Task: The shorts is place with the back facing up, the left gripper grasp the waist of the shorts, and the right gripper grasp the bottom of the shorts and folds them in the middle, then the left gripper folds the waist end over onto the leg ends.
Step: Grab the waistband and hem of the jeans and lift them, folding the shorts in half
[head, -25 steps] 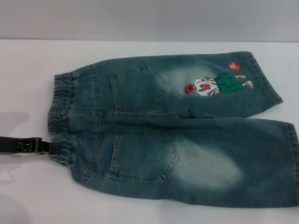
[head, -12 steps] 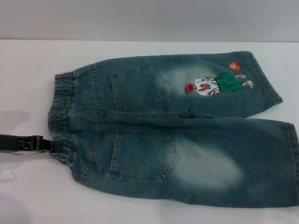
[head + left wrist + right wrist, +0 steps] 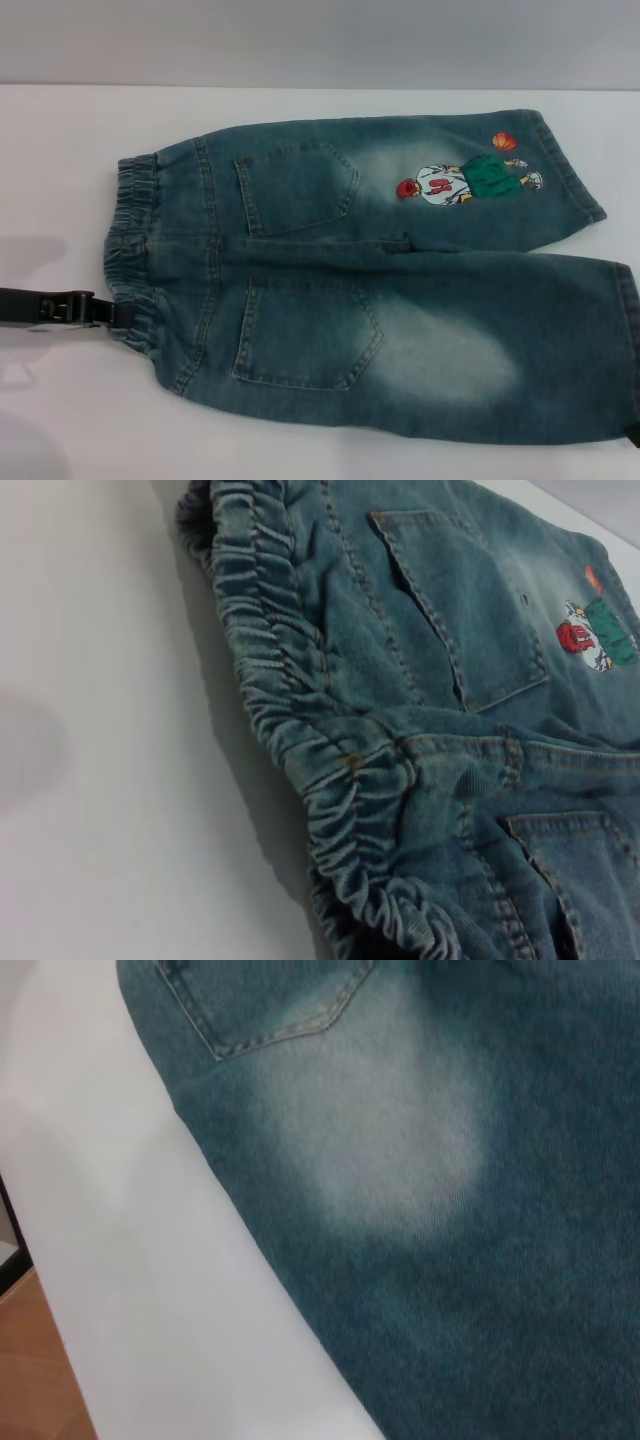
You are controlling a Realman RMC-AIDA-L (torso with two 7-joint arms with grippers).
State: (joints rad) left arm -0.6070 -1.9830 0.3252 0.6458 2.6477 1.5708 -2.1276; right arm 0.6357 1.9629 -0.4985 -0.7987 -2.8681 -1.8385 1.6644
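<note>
The shorts (image 3: 380, 290) lie flat on the white table (image 3: 60, 150), back pockets up, with the waist (image 3: 130, 250) to the left and the leg ends (image 3: 625, 340) to the right. The far leg carries the basketball-player cartoon (image 3: 455, 183) and an orange ball patch (image 3: 503, 142). My left gripper (image 3: 112, 315) reaches in low from the left and its tip meets the near part of the waist. The left wrist view shows the ruffled waist (image 3: 300, 700) close up. A dark bit of my right gripper (image 3: 633, 440) shows at the near leg's hem corner. In the right wrist view the near leg (image 3: 390, 1130) fills the picture.
White table (image 3: 130, 1260) surrounds the shorts, and a grey wall (image 3: 320, 40) stands behind it. The right wrist view shows the table's near edge with brown floor (image 3: 30, 1370) beyond it.
My left gripper has edged slightly toward the waist. A dark part of the right gripper has come into the lower right corner by the near leg hem. The shorts have barely moved.
</note>
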